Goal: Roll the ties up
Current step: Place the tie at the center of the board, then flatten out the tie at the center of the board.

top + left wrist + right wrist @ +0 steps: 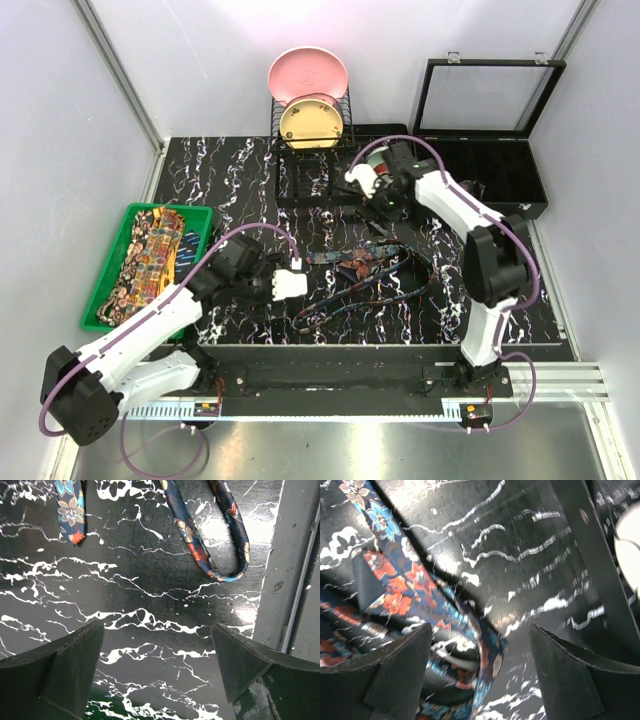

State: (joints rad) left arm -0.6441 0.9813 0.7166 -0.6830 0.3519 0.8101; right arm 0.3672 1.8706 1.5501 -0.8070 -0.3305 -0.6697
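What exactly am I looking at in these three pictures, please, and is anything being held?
Two robot arms are bolted to a table's near edge. The overhead picture shows both: the left arm and the right arm. The other two pictures come from cameras on their wrists, looking out between the dark jaws. A dark floral tie lies loose on the black marbled table; more ties fill a green tray. Behind stand a plate rack and an open black box. Both pairs of jaws stand open, holding nothing; the right pair hovers over the tie.
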